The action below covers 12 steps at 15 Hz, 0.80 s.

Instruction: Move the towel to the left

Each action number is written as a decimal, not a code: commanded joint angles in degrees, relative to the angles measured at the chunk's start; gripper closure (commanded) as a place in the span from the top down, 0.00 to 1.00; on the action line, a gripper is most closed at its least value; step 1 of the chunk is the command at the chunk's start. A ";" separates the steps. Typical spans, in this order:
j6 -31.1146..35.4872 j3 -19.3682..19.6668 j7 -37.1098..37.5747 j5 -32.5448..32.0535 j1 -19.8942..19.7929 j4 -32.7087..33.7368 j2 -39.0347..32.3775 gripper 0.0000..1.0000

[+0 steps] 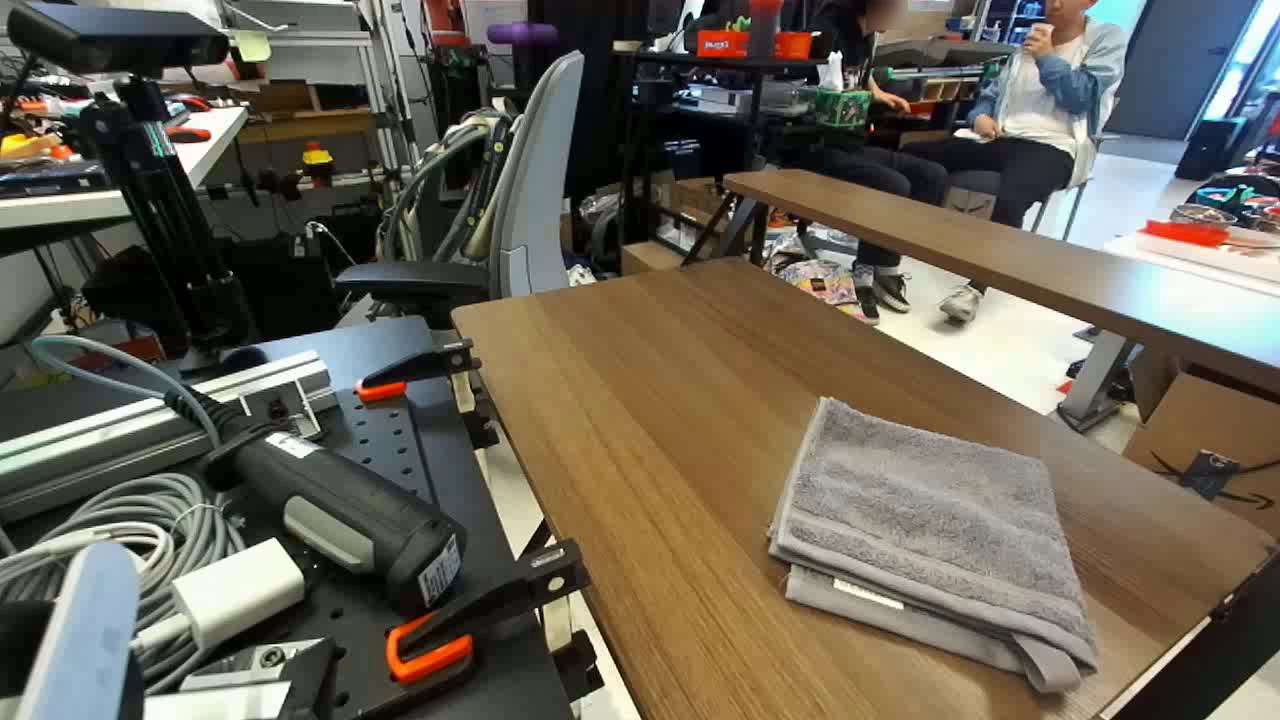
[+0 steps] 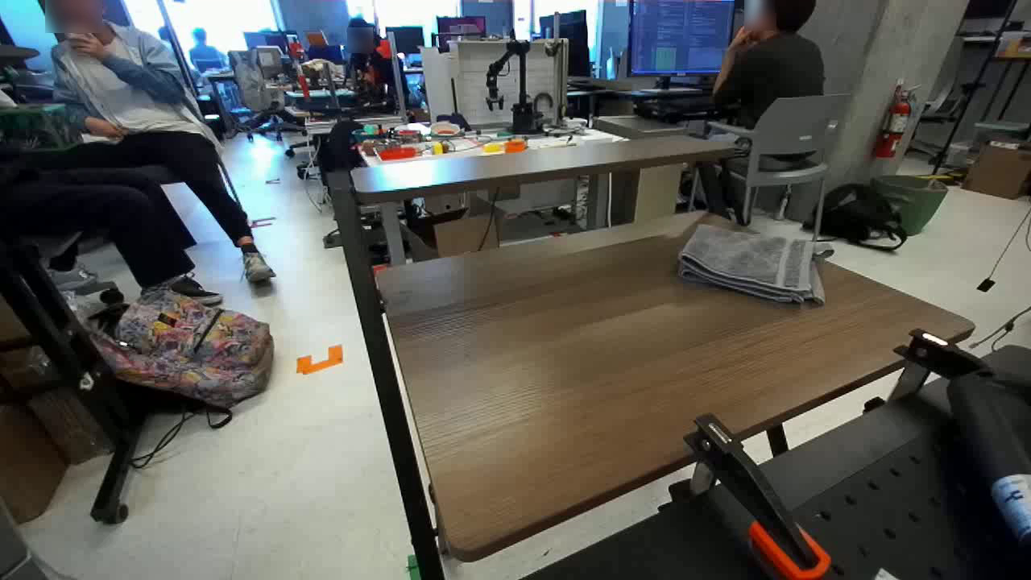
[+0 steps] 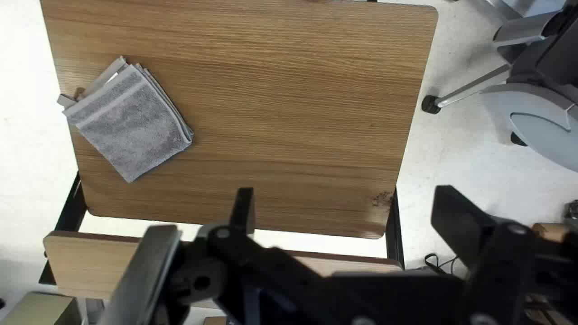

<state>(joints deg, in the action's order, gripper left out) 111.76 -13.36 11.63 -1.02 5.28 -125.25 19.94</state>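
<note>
A grey towel point(image 3: 131, 124), folded in layers, lies flat on a brown table point(image 3: 293, 99). In the wrist view it sits askew at the table's left side, one corner reaching the edge. The gripper point(image 3: 345, 203) shows at the bottom of that view, its dark fingers point(image 3: 243, 210) spread wide, nothing between them, and apart from the towel. In an exterior view, black clamps point(image 1: 500, 598) with orange grips point(image 1: 432, 658) are fixed to a dark board point(image 1: 520, 670) beside the table. Two people point(image 1: 1050, 105) sit beyond a raised shelf point(image 1: 1000, 252).
</note>
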 commanded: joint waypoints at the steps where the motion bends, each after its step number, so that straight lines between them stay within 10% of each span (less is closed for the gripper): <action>1: -0.11 0.74 0.26 -0.31 0.87 0.15 -0.11 1.00; 12: 7.01 0.31 7.25 -6.42 -1.74 -0.13 -4.47 1.00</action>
<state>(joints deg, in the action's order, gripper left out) 115.24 -13.29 15.41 -3.91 4.84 -126.04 19.02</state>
